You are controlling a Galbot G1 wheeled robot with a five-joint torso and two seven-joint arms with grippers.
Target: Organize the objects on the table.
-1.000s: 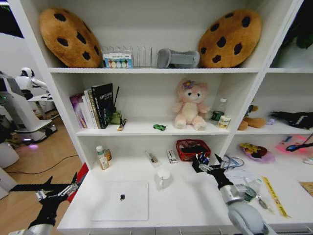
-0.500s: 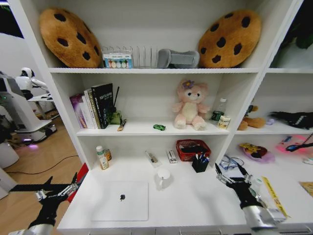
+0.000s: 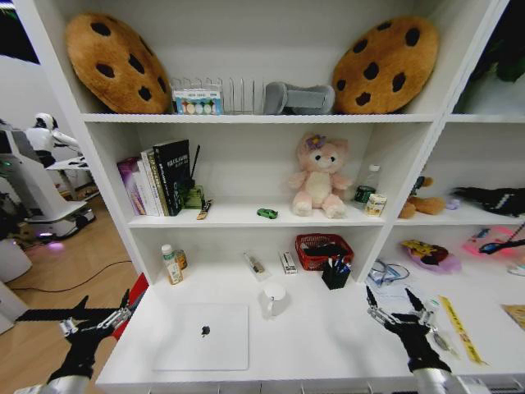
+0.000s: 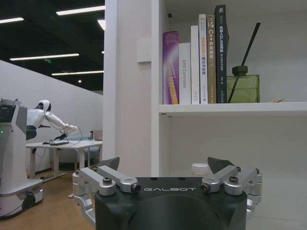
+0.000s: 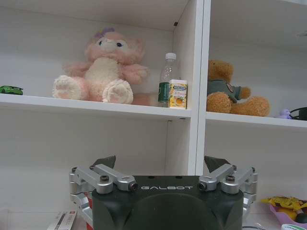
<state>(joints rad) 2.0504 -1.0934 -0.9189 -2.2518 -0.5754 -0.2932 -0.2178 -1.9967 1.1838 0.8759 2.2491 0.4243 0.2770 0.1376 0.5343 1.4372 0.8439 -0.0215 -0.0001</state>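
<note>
Head view of the table [image 3: 312,341] with both arms held low and clear of the work. The right gripper [image 3: 396,306] hovers above the table's right part, its fingers spread and holding nothing; the left gripper [image 3: 100,316] hangs off the table's left edge, likewise spread and empty (the wrist views confirm the open fingers on each). The silver laptop [image 3: 203,336] lies closed and flat near the front edge, with a white mug [image 3: 275,299] just beside its far right corner. The pens [image 3: 335,266] stand gathered in a dark holder [image 3: 334,277] near the red basket [image 3: 324,250], and the green toy car [image 3: 267,213] rests on the middle shelf, near the pink plush bear [image 3: 318,176]. Judged from this layout, some small items still lie loose on the right; a bottle [image 3: 170,264] and small boxes [image 3: 288,262] remain at the back of the table, and the laptop looks untouched.
</note>
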